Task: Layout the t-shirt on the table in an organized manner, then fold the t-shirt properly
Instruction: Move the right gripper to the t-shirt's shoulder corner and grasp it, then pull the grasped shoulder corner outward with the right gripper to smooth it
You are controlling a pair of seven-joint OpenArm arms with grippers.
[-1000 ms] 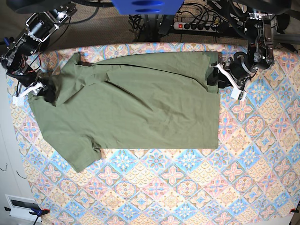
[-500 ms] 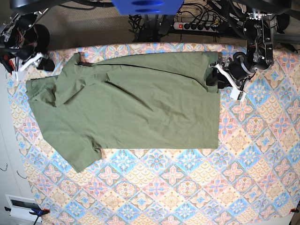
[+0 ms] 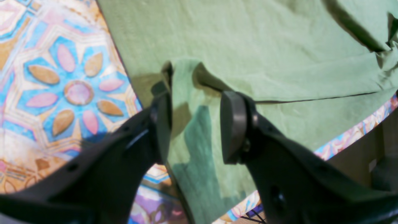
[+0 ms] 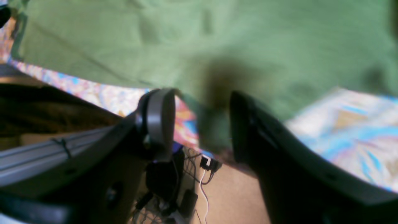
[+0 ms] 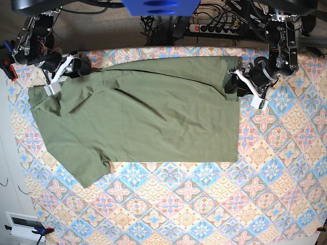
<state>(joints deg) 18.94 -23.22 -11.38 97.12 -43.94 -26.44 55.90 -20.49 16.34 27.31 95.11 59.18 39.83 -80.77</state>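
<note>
The olive-green t-shirt (image 5: 148,112) lies spread flat on the patterned table (image 5: 204,204), with its collar end to the left and its hem to the right. At the hem's upper right corner my left gripper (image 5: 231,84) stands open. In the left wrist view a raised fold of the t-shirt (image 3: 248,46) sits between the left gripper's (image 3: 196,124) fingers, unpinched. My right gripper (image 5: 82,67) hovers at the upper left sleeve. It is open in the blurred right wrist view, with a strip of t-shirt (image 4: 199,40) edge showing between the right gripper's (image 4: 199,124) jaws.
The table's far edge runs just behind both grippers, with dark floor beyond it. A power strip (image 5: 214,28) and cables (image 4: 202,174) lie there. A blue mount (image 5: 161,6) hangs at top centre. Bare cloth (image 3: 62,87) spreads across the front and right.
My right arm let go at the shirt's left edge, swung up and away, then came to the upper left sleeve. The shirt's left edge now lies flatter. The left arm held still.
</note>
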